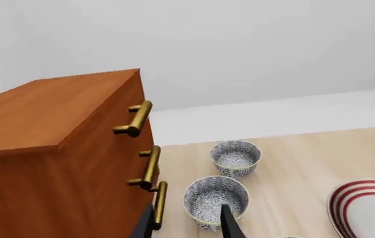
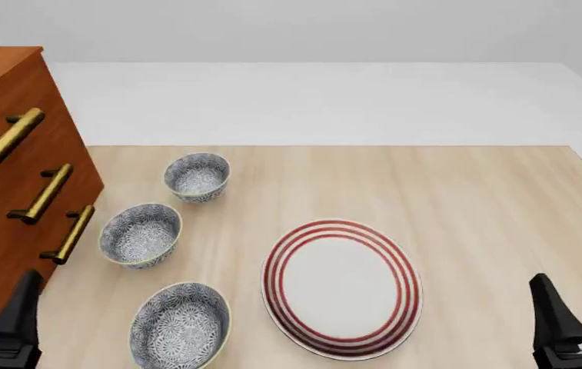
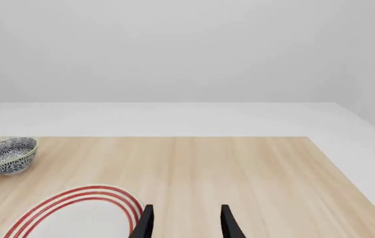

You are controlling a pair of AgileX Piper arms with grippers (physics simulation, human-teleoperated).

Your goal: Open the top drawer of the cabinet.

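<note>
The cabinet (image 2: 14,231) stands at the table's left edge, a reddish-brown chest with three brass bar handles. Its top drawer (image 2: 44,100) sits flush with the front, its handle (image 2: 4,138) the highest of the three. In the left wrist view the cabinet (image 1: 48,148) fills one side and the top handle (image 1: 134,119) shows well ahead of my left gripper (image 1: 187,225), which is open and holds nothing. One of its fingers (image 2: 19,311) shows by the cabinet's lower front corner. My right gripper (image 2: 578,304) is open at the near right, far from the cabinet.
Three patterned bowls (image 2: 197,175) (image 2: 141,233) (image 2: 180,323) stand in a row just right of the cabinet. A red-ringed white plate (image 2: 341,286) lies near the table's middle front. The middle bowl (image 1: 216,198) lies right ahead of my left fingers.
</note>
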